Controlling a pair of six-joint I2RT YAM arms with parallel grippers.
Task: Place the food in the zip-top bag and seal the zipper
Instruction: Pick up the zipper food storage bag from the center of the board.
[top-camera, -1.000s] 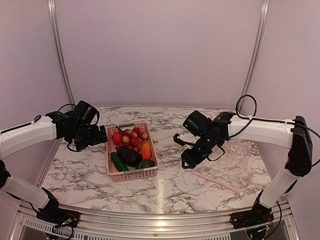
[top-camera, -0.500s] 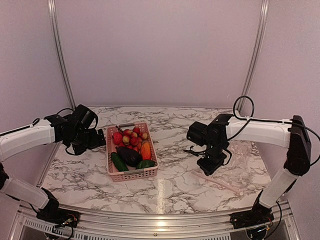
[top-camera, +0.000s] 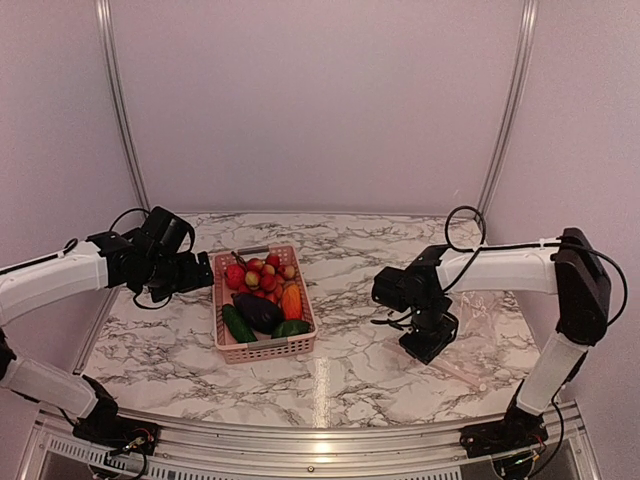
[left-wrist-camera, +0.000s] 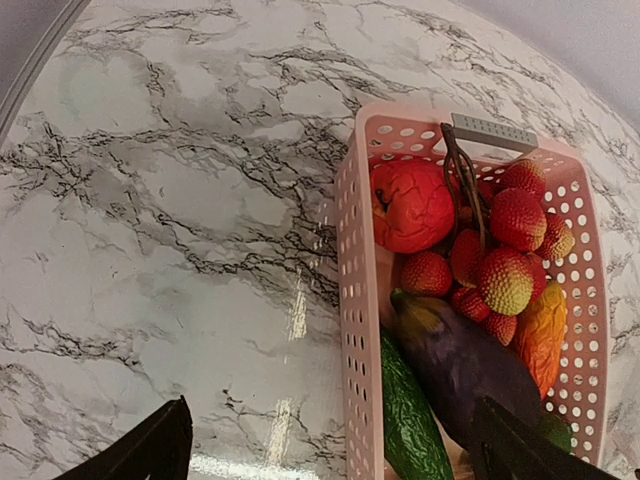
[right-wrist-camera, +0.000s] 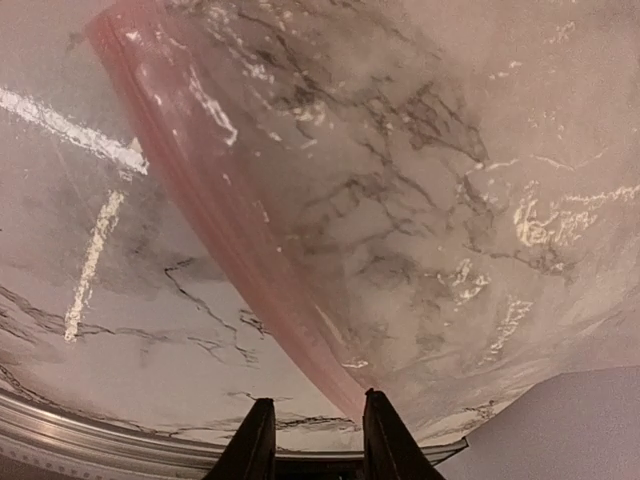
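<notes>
Pointing down at the right side of the table, the right gripper (right-wrist-camera: 312, 425) has its two dark fingers a narrow gap apart. In the right wrist view the near end of the zipper (right-wrist-camera: 230, 230) runs toward that gap; whether the fingers touch it cannot be told. The zipper is a thin, pale pink strip curving along the mouth edge of the zip-top bag (right-wrist-camera: 420, 200). The bag is clear, glossy and slightly crinkled. It lies flat, with the marble veins showing through it and nothing visible inside.

From above, the left gripper (top-camera: 200, 272) hangs just left of the basket's far end. Its fingers are spread wide and hold nothing.

The pink basket (left-wrist-camera: 352, 300) is a rectangular plastic tray with perforated walls, standing left of centre on the table. All the food is in it:
- A wrinkled red tomato (left-wrist-camera: 412, 205) sits at the far left.
- Bumpy small red and tan balls (left-wrist-camera: 505, 282) are heaped beside the tomato.
- A smooth purple eggplant (left-wrist-camera: 465, 365) lies along the middle.
- A dark green cucumber (left-wrist-camera: 410, 430) lies against the left wall.
- An orange-red fruit (left-wrist-camera: 540, 335) lies along the right wall.
- A green pepper (top-camera: 292, 327) fills the near right corner.

The table (top-camera: 340, 370) is glossy white marble with grey veins. The bag is well apart from the basket.
</notes>
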